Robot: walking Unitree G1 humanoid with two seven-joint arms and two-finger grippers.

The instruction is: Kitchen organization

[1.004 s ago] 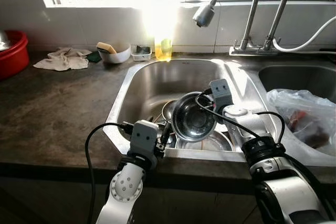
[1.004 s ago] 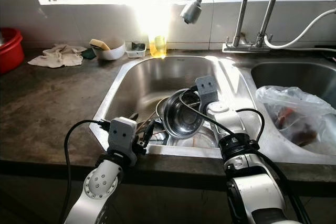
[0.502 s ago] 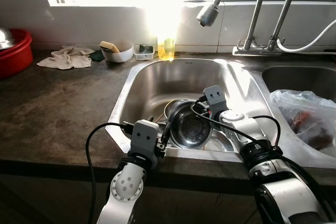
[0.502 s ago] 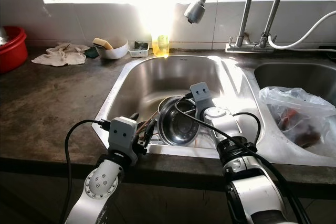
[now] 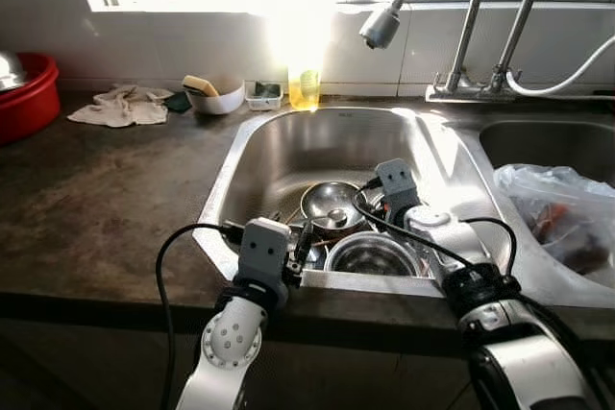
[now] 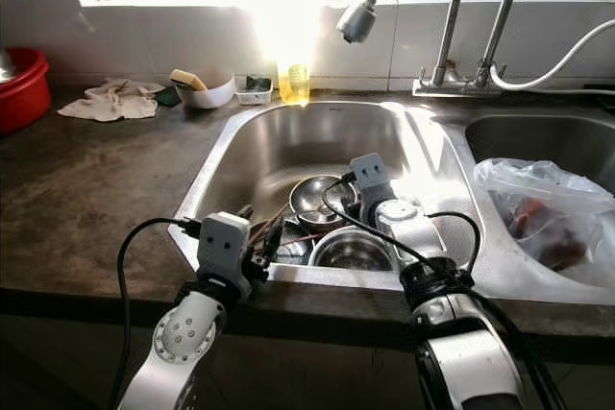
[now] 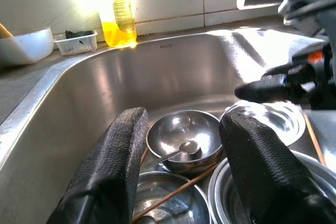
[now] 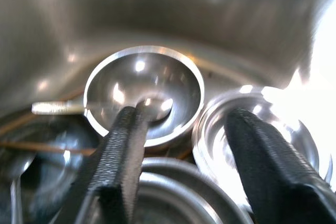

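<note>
- Presently, the right gripper (image 8: 178, 156) hangs low in the sink (image 5: 288, 156), its two black fingers spread wide and holding nothing, just above the packed steel dishes
- The left gripper (image 7: 181, 166) sits at the sink's near rim, fingers also wide apart and empty, pointing in over the same pile
- The task's things are the dishes on the sink floor: a small steel bowl (image 5: 333, 206) with a spoon (image 7: 181, 150) lying in it, a larger steel bowl (image 5: 370, 254) nearer the front rim, and a shallow steel dish (image 7: 273, 116) beside them, all touching or overlapping
- A thin brown stick, perhaps a chopstick (image 7: 173, 190), lies slanted across the lower bowls
- Risk: the bowls are smooth, round and nested, so a finger closing on a rim may slip off or tip the bowl against its neighbours
- Risk: lifting the small bowl at a tilt would likely let the loose spoon slide out and drop back into the pile
- Risk: the two grippers point into the same crowded spot, and I judge they could knock each other or the stick if both reach at once
- Away from the work, a yellow soap bottle (image 5: 305, 88) stands on the back ledge, a faucet (image 5: 381, 26) hangs over the basin, and a plastic bag (image 5: 557, 213) lies in the right-hand basin
</note>
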